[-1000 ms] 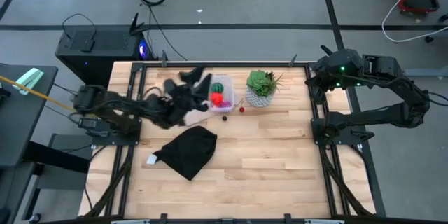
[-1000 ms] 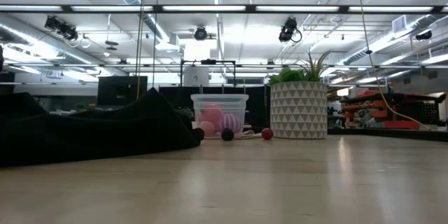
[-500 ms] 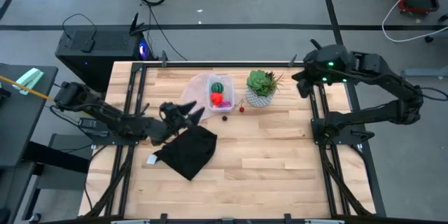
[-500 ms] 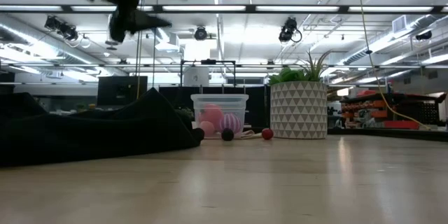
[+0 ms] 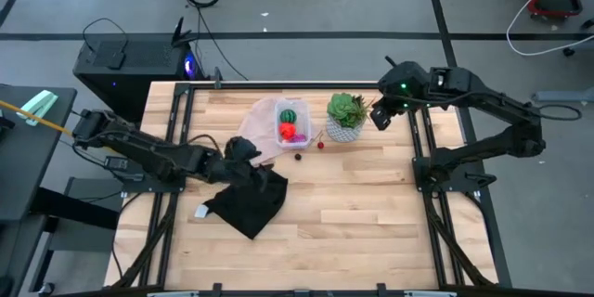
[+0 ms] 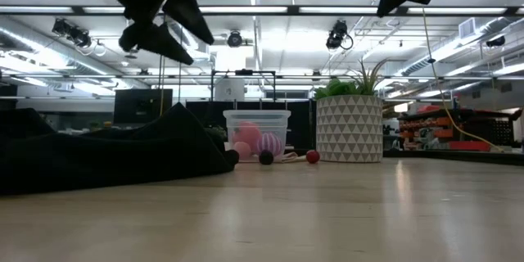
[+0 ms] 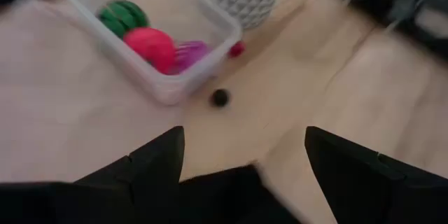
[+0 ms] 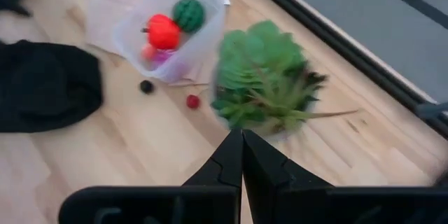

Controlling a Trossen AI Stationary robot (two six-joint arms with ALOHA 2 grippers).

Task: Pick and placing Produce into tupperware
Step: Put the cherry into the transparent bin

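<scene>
High view showed the clear tub (image 5: 290, 126) near the back edge of the desk (image 5: 371, 213), already holding a green striped ball (image 5: 289, 115), a red-orange piece (image 5: 288, 132) and a magenta piece (image 5: 300, 138), with a dark berry (image 5: 299, 156) and a small red bit (image 5: 320, 145) lying loose on the wood just in front of it. The left pincer (image 5: 243, 148), its jaws spread wide and holding nothing, hung over the edge of a black cloth (image 5: 251, 199), a short way from the tub. The right pincer (image 5: 380, 115), clenched shut and empty, hovered beside the potted succulent (image 5: 345, 115). Both loose pieces looked round and very small, so a descent slightly off centre would likely nudge one into a roll rather than trap it, and the berry sat close enough to the tub wall that a wide jaw might strike the tub and shove it. The red bit lay just beside the plant pot, so the right arm reaching for it risked brushing the leaves or tipping the pot. The black cloth under the left arm could snag a finger on a low approach, and the thin translucent sheet (image 5: 258, 117) beneath the tub could let the tub slide.
</scene>
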